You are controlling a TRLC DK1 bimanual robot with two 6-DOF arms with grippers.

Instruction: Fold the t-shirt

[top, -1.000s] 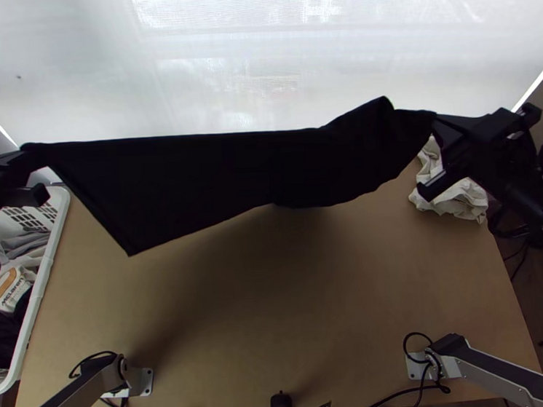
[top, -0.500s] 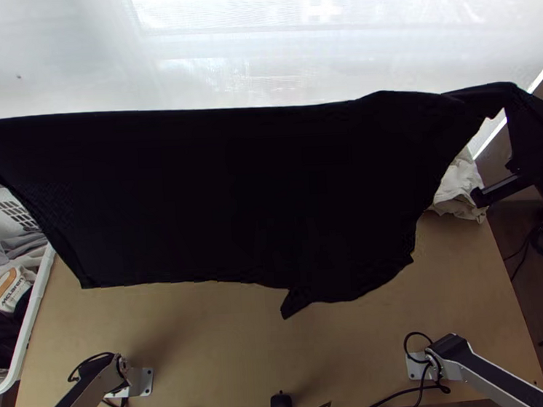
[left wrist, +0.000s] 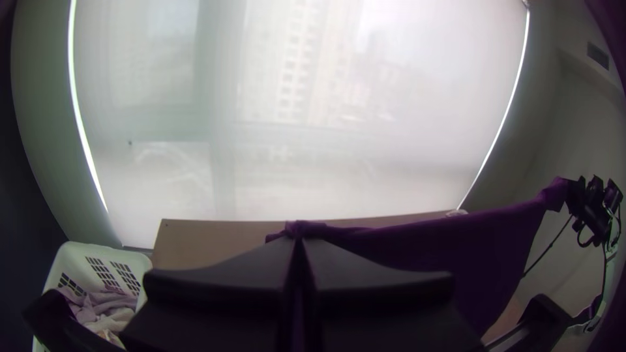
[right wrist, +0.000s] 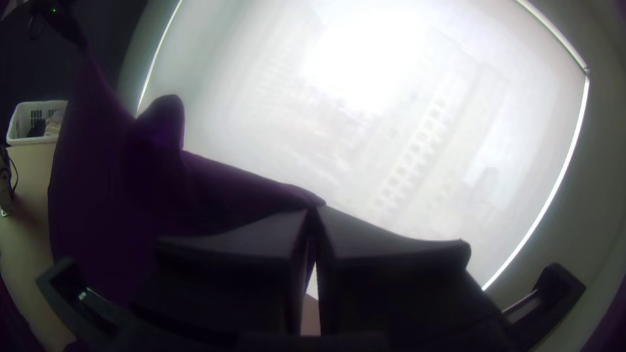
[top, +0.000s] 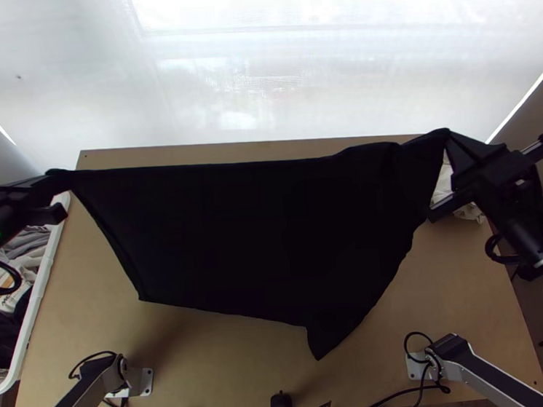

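Note:
Between the grippers the black t-shirt (top: 251, 234) hangs stretched, its top edge nearly straight, its lower part over the table with one corner drooping near the middle front. At the upper left my left gripper (top: 57, 174) is shut on one corner. My right gripper (top: 445, 137) is shut on the opposite end at the right. In the left wrist view the left gripper (left wrist: 298, 238) pinches a small bunch of the shirt (left wrist: 482, 261), which looks purple. The right wrist view has the right gripper (right wrist: 314, 212) closed on the shirt's edge, the fabric (right wrist: 111, 195) spreading away from it.
A white basket (top: 40, 307) of clothes stands at the table's left edge. Pale cloth (top: 467, 211) lies at the right rear, behind the right gripper. The wooden table (top: 228, 351) shows below the shirt, with cables and a small black device (top: 281, 406) at its near edge.
The grippers swung outward, then came back inward, with the shirt held between them throughout. Its upper edge now sits lower in the picture, and its bottom hangs nearer the table's front.

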